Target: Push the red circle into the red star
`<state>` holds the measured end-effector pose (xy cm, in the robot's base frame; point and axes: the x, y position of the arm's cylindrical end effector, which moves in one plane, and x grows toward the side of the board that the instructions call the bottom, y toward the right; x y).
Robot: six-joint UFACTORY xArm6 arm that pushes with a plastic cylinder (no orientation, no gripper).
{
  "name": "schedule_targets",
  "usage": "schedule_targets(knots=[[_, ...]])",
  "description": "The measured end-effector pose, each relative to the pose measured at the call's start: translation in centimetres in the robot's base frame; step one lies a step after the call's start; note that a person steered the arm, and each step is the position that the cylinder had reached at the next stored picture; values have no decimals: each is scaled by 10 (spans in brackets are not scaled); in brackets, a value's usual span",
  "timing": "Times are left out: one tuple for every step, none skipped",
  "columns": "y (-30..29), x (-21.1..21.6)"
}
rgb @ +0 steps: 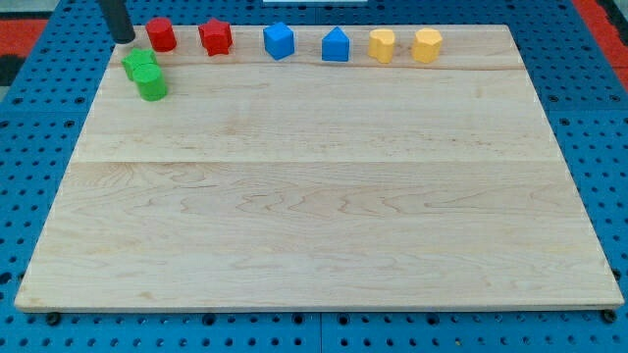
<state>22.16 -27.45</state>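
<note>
The red circle [161,34] sits at the board's top left. The red star [215,38] lies just to its right, with a small gap between them. My tip [124,40] is down at the board's top left corner, to the left of the red circle and a little apart from it. The dark rod rises from there out of the view's top edge.
Two green blocks [140,66] [152,83] touch each other just below my tip. Along the top edge to the right lie a blue cube [279,41], a blue pentagon-like block [336,45] and two yellow blocks [382,45] [426,45]. The wooden board [314,196] lies on a blue pegboard.
</note>
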Motion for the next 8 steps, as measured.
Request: schedule_targets(knots=[[1,-4],[-9,-15],[-2,-15],[18,-15],[38,-15],[61,-12],[70,-9],[76,-9]])
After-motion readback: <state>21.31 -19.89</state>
